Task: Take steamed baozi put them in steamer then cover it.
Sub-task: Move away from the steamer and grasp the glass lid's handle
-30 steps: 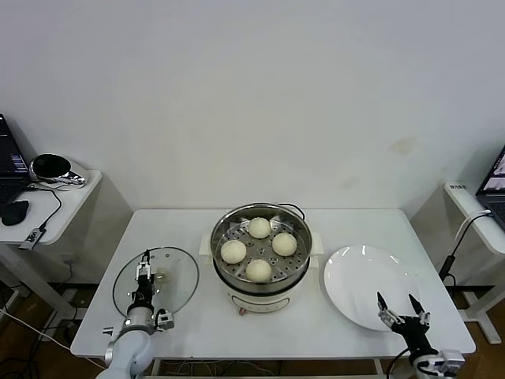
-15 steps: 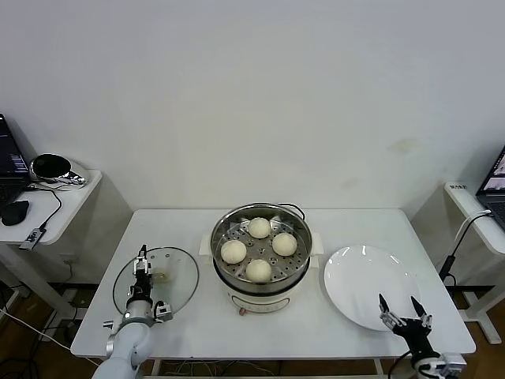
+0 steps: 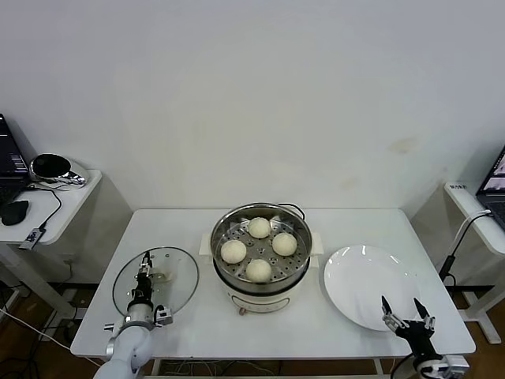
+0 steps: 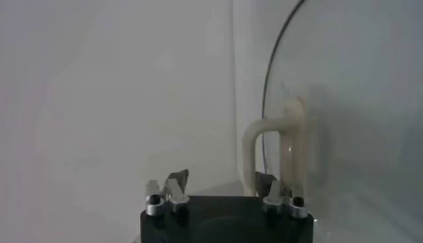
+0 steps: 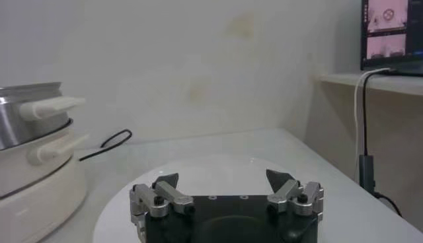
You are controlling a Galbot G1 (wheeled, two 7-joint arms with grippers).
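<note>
Several cream-white steamed baozi [image 3: 259, 270] lie on the perforated tray of the steamer [image 3: 260, 212], a shiny steel pot on a cream base at the table's middle, uncovered. Its glass lid [image 3: 177, 283] lies flat on the table to the left. My left gripper [image 3: 144, 263] [image 4: 221, 179] hovers low over the lid, and one leg of the cream lid handle [image 4: 250, 155] stands between its fingers, close to one of them, with a gap on the other side. My right gripper [image 3: 402, 309] [image 5: 223, 178] is open and holds nothing, at the front edge of the white plate [image 3: 363, 272].
The white plate [image 5: 218, 168] on the right carries nothing. A black cord [image 5: 106, 146] runs behind the steamer. Side tables with a laptop and mouse [image 3: 14, 212] stand left, and another with a screen [image 5: 391, 33] stands right. The table's front edge is close to the right gripper.
My left gripper has narrowed its fingers around the lid handle while staying over the lid. My right gripper has drawn back a little toward the front edge, still open.
</note>
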